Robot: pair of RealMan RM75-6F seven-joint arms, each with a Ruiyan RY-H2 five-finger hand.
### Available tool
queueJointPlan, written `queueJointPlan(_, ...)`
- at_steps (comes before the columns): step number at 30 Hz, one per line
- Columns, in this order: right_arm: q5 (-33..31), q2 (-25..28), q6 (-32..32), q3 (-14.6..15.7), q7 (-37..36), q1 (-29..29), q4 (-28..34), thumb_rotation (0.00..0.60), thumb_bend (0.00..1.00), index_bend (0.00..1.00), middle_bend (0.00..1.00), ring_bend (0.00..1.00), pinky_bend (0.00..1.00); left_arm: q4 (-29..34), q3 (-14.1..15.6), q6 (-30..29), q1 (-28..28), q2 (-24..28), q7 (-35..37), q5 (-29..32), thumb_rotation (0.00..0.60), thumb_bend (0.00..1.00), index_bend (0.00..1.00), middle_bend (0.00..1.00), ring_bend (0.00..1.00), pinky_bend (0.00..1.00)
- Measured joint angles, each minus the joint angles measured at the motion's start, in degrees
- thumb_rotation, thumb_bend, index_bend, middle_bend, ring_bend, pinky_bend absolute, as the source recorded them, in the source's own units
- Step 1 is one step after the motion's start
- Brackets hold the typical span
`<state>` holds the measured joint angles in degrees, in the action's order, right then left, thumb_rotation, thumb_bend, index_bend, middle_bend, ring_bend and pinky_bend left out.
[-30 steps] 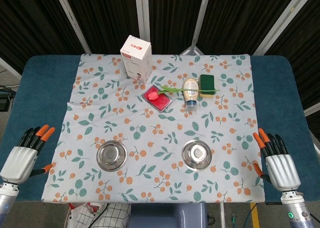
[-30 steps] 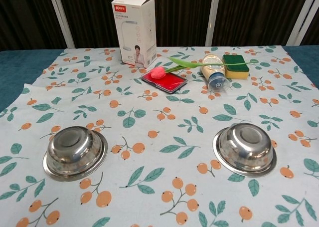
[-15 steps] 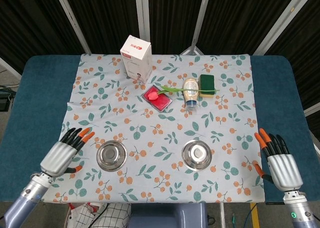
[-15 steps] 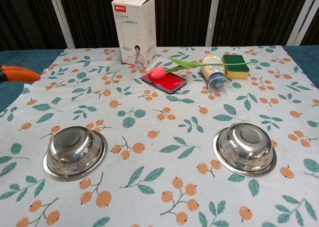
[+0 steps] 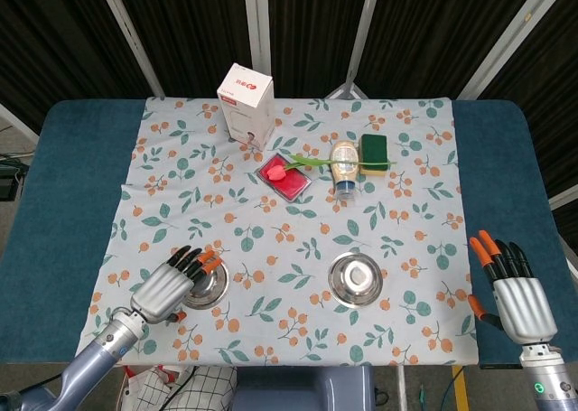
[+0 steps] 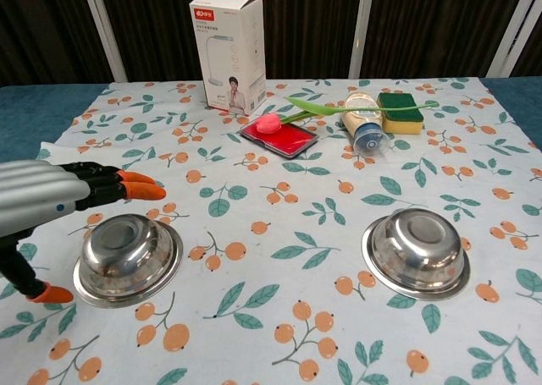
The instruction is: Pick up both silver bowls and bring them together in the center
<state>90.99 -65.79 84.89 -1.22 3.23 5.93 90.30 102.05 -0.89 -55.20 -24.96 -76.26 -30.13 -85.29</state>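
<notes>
The bench (image 5: pixel 63 176) carries a floral cloth (image 5: pixel 397 212) that could bunch if a bowl drags. The left hand (image 5: pixel 167 287), released, hovers over the lower-left bowl (image 6: pixel 127 258); its shallow rim may slip. The right hand (image 5: pixel 515 298), released, waits lower right, apart from the other bowl (image 5: pixel 356 278).

My left hand (image 5: pixel 170 286) has a ribbed silver back, black fingers (image 6: pixel 102 184) tipped orange, and a grey-blue forearm. My right hand (image 5: pixel 515 295) matches, with a green light at its wrist.
</notes>
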Motion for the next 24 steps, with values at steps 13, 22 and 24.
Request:
queueJointPlan(13, 0.5, 0.5, 0.4, 0.2, -0.7, -0.3, 0.3, 0.600, 0.35, 0.00, 0.00, 0.00, 0.00, -3.4, -0.9, 1.8, -2.8, -5.3, -6.4, 8.3, 0.600, 0.09, 0.00, 0.00, 0.00, 0.03)
queueJointPlan(22, 0.1, 0.7, 0.3, 0.0, -0.9, -0.3, 0.3, 0.600, 0.35, 0.00, 0.00, 0.00, 0.00, -4.2, -0.9, 2.1, -4.7, -7.1, -8.3, 11.8, 0.600, 0.12, 0.00, 0.02, 0.00, 0.13)
queueJointPlan(24, 0.0, 0.7, 0.3, -0.1, -0.9, -0.3, 0.3, 0.600, 0.35, 0.00, 0.00, 0.00, 0.00, -4.3, -0.7, 1.9, -4.9, -7.3, -8.9, 12.5, 0.600, 0.13, 0.02, 0.06, 0.01, 0.16)
